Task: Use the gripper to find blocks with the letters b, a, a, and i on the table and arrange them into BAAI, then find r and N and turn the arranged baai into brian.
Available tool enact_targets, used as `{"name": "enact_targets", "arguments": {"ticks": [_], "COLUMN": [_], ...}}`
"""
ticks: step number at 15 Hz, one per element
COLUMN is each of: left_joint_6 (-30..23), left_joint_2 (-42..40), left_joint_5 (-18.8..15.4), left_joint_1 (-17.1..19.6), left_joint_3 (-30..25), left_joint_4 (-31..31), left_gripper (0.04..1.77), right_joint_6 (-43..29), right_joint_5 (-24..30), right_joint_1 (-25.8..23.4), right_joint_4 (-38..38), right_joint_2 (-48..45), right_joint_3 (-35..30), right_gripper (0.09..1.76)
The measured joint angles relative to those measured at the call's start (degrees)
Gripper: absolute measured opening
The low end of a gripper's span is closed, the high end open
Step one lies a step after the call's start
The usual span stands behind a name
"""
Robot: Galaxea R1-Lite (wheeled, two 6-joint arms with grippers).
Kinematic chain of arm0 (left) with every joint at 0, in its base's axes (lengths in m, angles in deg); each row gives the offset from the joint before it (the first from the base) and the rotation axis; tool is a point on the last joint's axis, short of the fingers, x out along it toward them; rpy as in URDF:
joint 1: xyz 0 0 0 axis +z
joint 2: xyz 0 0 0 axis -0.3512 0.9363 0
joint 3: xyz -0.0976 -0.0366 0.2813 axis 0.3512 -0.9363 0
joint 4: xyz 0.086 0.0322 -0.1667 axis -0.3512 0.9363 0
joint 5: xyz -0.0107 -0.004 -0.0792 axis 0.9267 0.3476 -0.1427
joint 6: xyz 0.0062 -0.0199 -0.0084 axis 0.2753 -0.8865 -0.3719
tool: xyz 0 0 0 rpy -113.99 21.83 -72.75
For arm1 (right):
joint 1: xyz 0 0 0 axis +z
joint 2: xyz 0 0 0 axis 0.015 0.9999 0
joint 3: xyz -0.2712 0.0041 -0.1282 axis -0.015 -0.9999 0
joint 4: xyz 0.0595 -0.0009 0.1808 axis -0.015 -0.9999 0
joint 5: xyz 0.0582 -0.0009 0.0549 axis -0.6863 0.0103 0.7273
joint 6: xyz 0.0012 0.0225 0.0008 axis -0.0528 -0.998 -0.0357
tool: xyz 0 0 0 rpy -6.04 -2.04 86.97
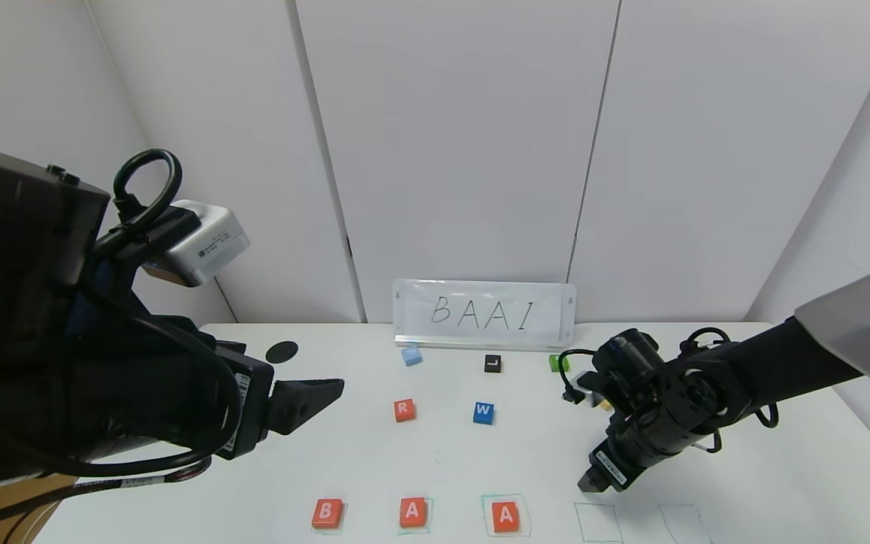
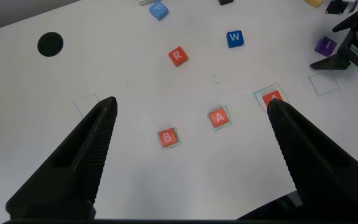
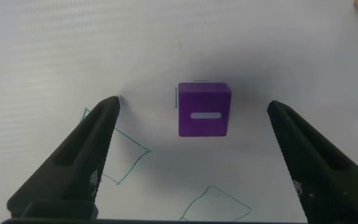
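On the white table (image 1: pixel 745 453), orange-red blocks B (image 1: pixel 327 513), A (image 1: pixel 413 511) and A (image 1: pixel 506 516) lie in a row in green squares at the front. They also show in the left wrist view: B (image 2: pixel 167 137), A (image 2: pixel 219 117), A (image 2: pixel 273 98). The purple I block (image 3: pixel 204 109) lies on the table below my open right gripper (image 3: pixel 192 106), between its spread fingers and untouched. The right arm hides it in the head view, where the gripper (image 1: pixel 593 481) hangs right of the row. The orange-red R (image 1: pixel 404 410) lies mid-table. My left gripper (image 2: pixel 191 106) is open, empty, raised at the left.
Two empty green squares (image 1: pixel 597 523) (image 1: pixel 680 523) lie right of the row. A blue W block (image 1: pixel 483 412), a black L block (image 1: pixel 492 363), a light blue block (image 1: pixel 411 355) and a green block (image 1: pixel 558 363) lie farther back. A BAAI sign (image 1: pixel 484 313) stands at the wall. There is a black hole (image 1: pixel 282 351).
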Motion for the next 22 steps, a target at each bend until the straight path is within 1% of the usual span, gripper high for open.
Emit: {"name": "enact_targets", "arguments": {"ticks": [2, 6, 9, 10, 19, 22], "left_joint_6": [0.0, 0.0, 0.0, 0.0, 0.1, 0.2], "left_joint_2": [0.0, 0.1, 0.2, 0.2, 0.3, 0.4], "left_joint_5": [0.0, 0.0, -0.1, -0.1, -0.1, -0.1], "left_joint_1": [0.0, -0.1, -0.1, -0.1, -0.1, -0.1], "left_joint_3": [0.0, 0.0, 0.0, 0.0, -0.2, -0.3], "left_joint_4": [0.0, 0.0, 0.0, 0.0, 0.0, 0.0], "left_gripper": [1.72, 1.72, 1.72, 1.72, 1.72, 1.72], "right_joint_6": [0.0, 0.0, 0.0, 0.0, 0.2, 4.6], "right_joint_5": [0.0, 0.0, 0.0, 0.0, 0.0, 0.0], "right_joint_1": [0.0, 0.2, 0.2, 0.2, 0.5, 0.4], "right_joint_4": [-0.1, -0.2, -0.2, -0.2, -0.4, -1.0], "right_joint_2": [0.1, 0.0, -0.2, -0.3, -0.6, -1.4], "right_joint_3": [0.0, -0.4, -0.5, -0.6, -0.7, -1.0], "right_gripper": [1.71, 1.11, 0.79, 0.53, 0.53, 0.52]}}
